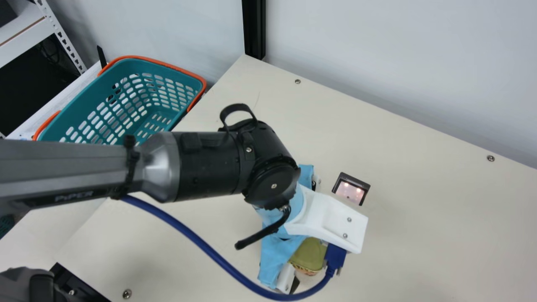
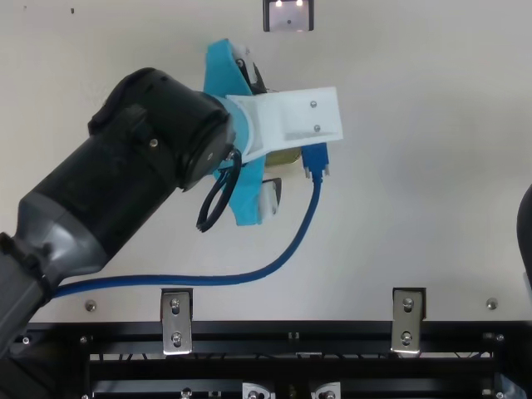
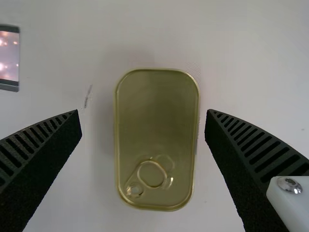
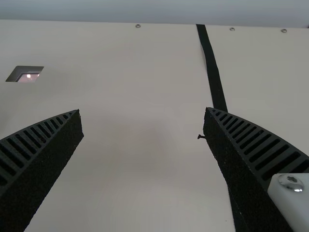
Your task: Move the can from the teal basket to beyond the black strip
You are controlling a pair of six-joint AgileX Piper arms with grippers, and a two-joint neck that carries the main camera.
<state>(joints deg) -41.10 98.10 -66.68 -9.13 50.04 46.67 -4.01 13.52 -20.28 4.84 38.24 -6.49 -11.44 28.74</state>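
Under the wide-open, empty left gripper [image 1: 331, 216], the can [image 1: 309, 253] lies partly hidden.

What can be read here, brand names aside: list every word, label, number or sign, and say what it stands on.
None can be quoted.
Can, lid: no words or numbers visible.
Can, side: a sliver of patterned marking, too small to read.
Left arm's forearm: brand lettering, set aside as ordered.
Teal basket: no text visible.
Black strip: no text visible.
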